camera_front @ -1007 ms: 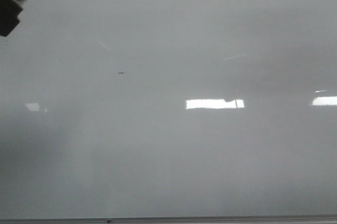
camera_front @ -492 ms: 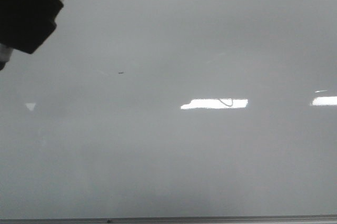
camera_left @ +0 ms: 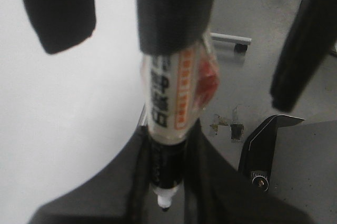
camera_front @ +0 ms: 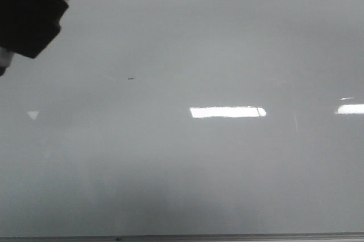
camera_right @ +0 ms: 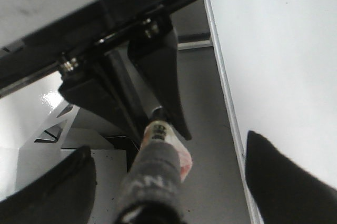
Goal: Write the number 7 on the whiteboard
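The whiteboard [camera_front: 227, 168] fills the front view, glossy and pale grey; no number 7 shows on it. A marker [camera_left: 171, 103] with a white and orange label has a black body and a white tip [camera_left: 166, 203]. My left gripper [camera_left: 169, 134] is shut on its black body near the tip. My left gripper's dark fingertip, with the marker in it, pokes into the front view's top left corner. My right gripper [camera_right: 168, 150] stands open, its fingers [camera_right: 58, 187] wide apart on either side of the marker's dark wrapped end [camera_right: 155, 176], not touching it. The left gripper [camera_right: 142, 92] shows beyond.
A tiny dark dash [camera_front: 131, 78] marks the board left of centre. Bright light reflections [camera_front: 227, 112] lie across it. The thin grey frame edge [camera_front: 227, 237] runs along the bottom. Beside the board [camera_right: 284, 50] is grey floor with a black metal bracket [camera_left: 271, 134].
My left gripper's dark fingertip with the marker came farther into the top left corner between the two earlier frames and has held still since. The bright reflection has shifted slightly left.
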Robot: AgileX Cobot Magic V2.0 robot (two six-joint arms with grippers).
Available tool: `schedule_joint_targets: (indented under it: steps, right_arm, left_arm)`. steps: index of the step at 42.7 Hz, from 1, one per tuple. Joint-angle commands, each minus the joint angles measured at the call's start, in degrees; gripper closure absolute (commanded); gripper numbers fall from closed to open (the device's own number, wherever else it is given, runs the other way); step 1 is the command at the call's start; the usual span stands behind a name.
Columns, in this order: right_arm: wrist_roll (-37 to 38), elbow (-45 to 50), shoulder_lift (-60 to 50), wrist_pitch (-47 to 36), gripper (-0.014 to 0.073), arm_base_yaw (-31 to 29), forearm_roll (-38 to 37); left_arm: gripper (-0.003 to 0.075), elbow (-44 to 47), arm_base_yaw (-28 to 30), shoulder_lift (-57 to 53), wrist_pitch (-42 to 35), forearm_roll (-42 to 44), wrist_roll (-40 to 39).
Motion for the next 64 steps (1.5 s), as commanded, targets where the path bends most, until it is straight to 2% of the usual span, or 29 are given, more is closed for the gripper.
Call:
schedule_joint_targets:
  steps: [1,9,15,19,21,23,26,31,34,39,45,48,54,64]
  right_arm:
    - [-2.3,-2.3,-1.2,-1.9,0.0020,0.0,4.2]
    - [-2.6,-3.2,-1.2,-0.3,0.0221,0.0,4.5]
    - [-2.6,-3.2,-1.0,2.4,0.0427,0.0,4.5]
    - [-3.0,-3.2,-1.0,3.2,0.0612,-0.1,4.5]
    - [-3.1,-3.2,-1.0,3.1,0.0669,-0.1,4.5]
    - [-3.3,-3.2,-1.0,2.8,0.0657,-0.1,4.4]
    - [-3.4,-3.2,-1.0,2.5,0.0662,-0.3,4.1]
    - [-3.1,-3.2,-1.0,1.9,0.0659,-0.8,2.3]
    - [-2.1,-2.8,-1.2,1.2,0.0659,-2.7,1.8]
    - [-1.6,0.9,-3.3,-2.7,0.0652,-8.3,1.8]
    - [-0.6,10.0,-8.4,-14.2,0.0652,-15.9,2.5]
    - [-0.6,14.9,-10.6,-21.7,0.0652,-18.6,4.4]
    - [-0.6,22.1,-12.8,-33.6,0.0652,-20.2,8.7]
    - [-0.6,22.8,-11.3,-35.2,0.0652,-20.0,10.1]
  left_arm:
    - [0.0741,-1.9,-0.4,-0.5,-3.1,-0.6,0.1]
    - [0.0741,-1.9,-0.4,-0.5,-3.1,-0.6,0.1]
    - [0.0741,-1.9,-0.4,-0.5,-3.1,-0.6,0.1]
    - [0.0737,-1.9,-0.4,-0.5,-3.6,-0.4,0.1]
    - [0.0720,-1.9,-0.4,-0.5,-4.3,-0.4,0.1]
    - [0.0669,-1.9,-0.4,-0.5,-4.8,-0.3,0.1]
    - [0.0542,-1.9,-0.4,-0.5,-4.8,0.8,-0.3]
    - [0.0265,-1.9,-0.3,-0.5,-5.2,1.5,-1.4]
    - [0.0189,-1.3,-0.3,-1.1,-7.4,1.5,-1.5]
    - [0.0248,1.5,-0.3,-4.2,-12.6,1.5,-1.5]
    - [0.0434,7.5,-0.3,-12.2,-17.5,0.9,-1.6]
    - [0.0552,11.3,-0.3,-17.0,-19.6,0.6,-2.3]
    - [0.0734,18.4,-0.3,-27.1,-22.4,-0.8,-4.0]
    - [0.0741,23.1,-0.3,-36.3,-22.3,-4.6,-4.0]
